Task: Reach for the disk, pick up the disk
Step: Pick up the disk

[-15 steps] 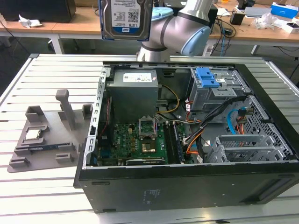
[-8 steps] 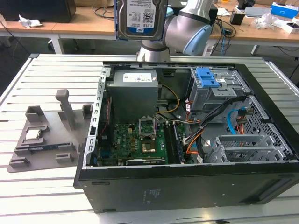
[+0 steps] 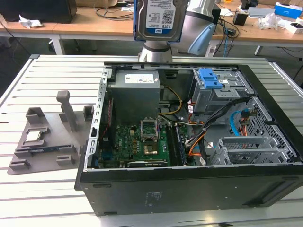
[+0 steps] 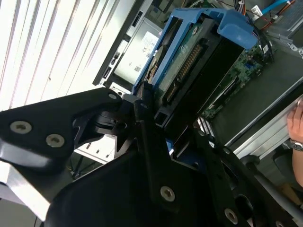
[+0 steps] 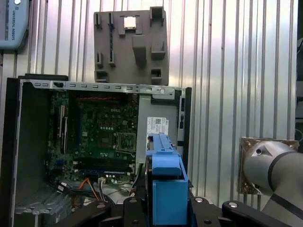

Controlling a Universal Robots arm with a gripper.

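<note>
The disk hangs high above the back of the open computer case, upright, its white-and-blue label facing the exterior camera and its blue frame along the lower edge. In both wrist views my gripper is shut on it: black fingers clamp the two sides of the blue-framed disk, whose connector edge shows. From the first wrist view the disk's blue frame stands between the gripper fingers, over the case's power supply side.
Inside the case lie a motherboard, a grey power supply and a drive cage with a bare blue bracket. A grey fixture tray with a small silver chip sits at the exterior view's left. A person's hand is near the case.
</note>
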